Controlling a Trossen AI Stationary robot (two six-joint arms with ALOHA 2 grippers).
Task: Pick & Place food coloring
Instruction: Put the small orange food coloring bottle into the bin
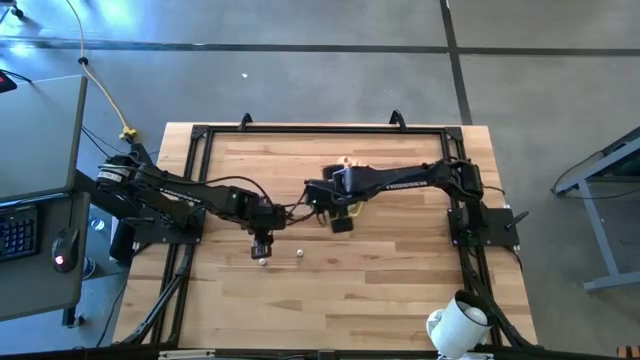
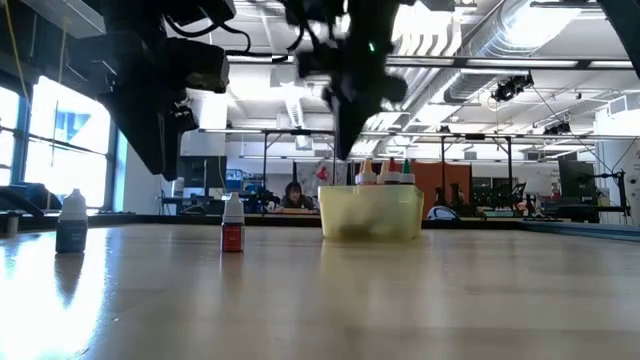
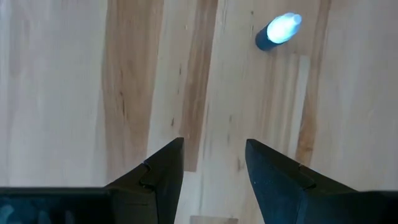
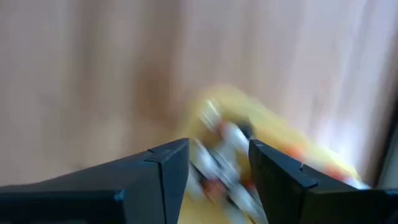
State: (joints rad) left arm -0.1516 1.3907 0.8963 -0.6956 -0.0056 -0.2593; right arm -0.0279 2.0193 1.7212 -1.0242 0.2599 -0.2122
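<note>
Two tiny food coloring bottles stand upright on their bases on the wooden table (image 1: 263,262) (image 1: 299,254). In the low view they are a dark-bodied bottle (image 2: 72,220) and one with a reddish label (image 2: 232,222). Several more bottles (image 2: 385,172) stand in the yellow tray (image 2: 370,215) (image 1: 347,163), which is mostly hidden under the right arm. My left gripper (image 1: 262,245) (image 2: 160,110) (image 3: 214,162) hangs open above the table, pointing down, near a whitish-capped bottle (image 3: 278,30). My right gripper (image 1: 342,220) (image 2: 352,110) (image 4: 219,162) is open above the tray (image 4: 292,149); its view is blurred.
A black frame (image 1: 200,135) runs round the table's far and side edges. A white object (image 1: 458,322) sits at the near right corner. Bare wood lies near the near edge (image 1: 330,310). A desk with a keyboard (image 1: 20,225) stands to the left. A person (image 2: 293,195) sits in the room behind.
</note>
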